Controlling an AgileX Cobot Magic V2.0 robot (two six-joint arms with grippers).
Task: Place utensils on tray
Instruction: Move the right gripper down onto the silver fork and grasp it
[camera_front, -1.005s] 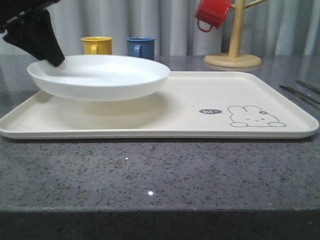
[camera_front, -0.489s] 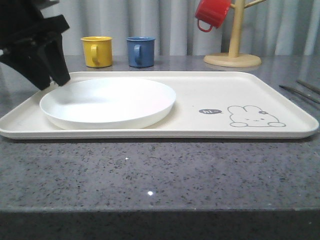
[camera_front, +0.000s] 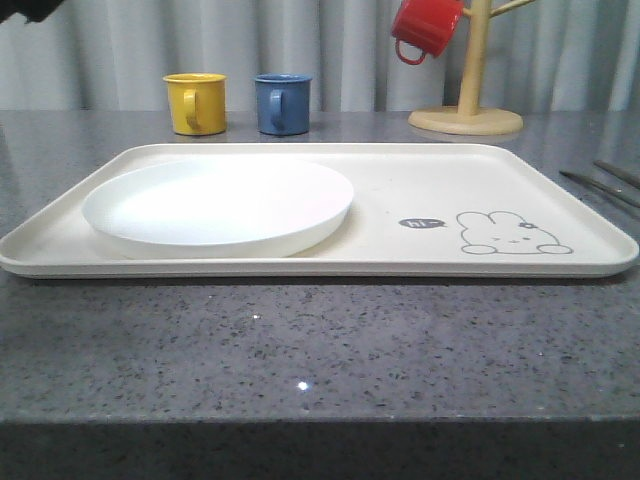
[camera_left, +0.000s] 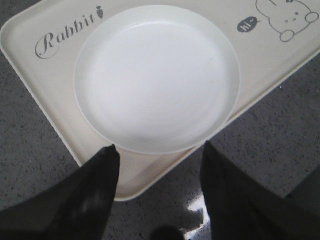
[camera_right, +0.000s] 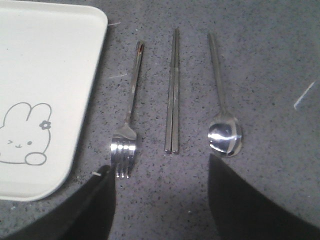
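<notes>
The cream tray (camera_front: 420, 180) lies across the grey counter, with its bunny drawing (camera_front: 510, 233) at the right end. On the counter right of the tray lie the utensils side by side: fork (camera_right: 129, 115), chopsticks (camera_right: 173, 95) and spoon (camera_right: 223, 130). In the front view they are thin lines (camera_front: 600, 185) at the right edge. My right gripper (camera_right: 160, 165) hovers open above the counter just short of their heads, holding nothing. My left gripper (camera_left: 160, 147) is open and empty, high over the tray's (camera_left: 135, 170) near left corner.
A round white plate (camera_front: 218, 205) rests on the tray's left half. Behind the tray stand a yellow mug (camera_front: 195, 103) and a blue mug (camera_front: 282, 103). A wooden mug tree (camera_front: 468, 100) at the back right carries a red mug (camera_front: 425, 28).
The left gripper carried the white plate above the tray, set it down on the left half, let go and rose out of the front view. The plate now lies still.
</notes>
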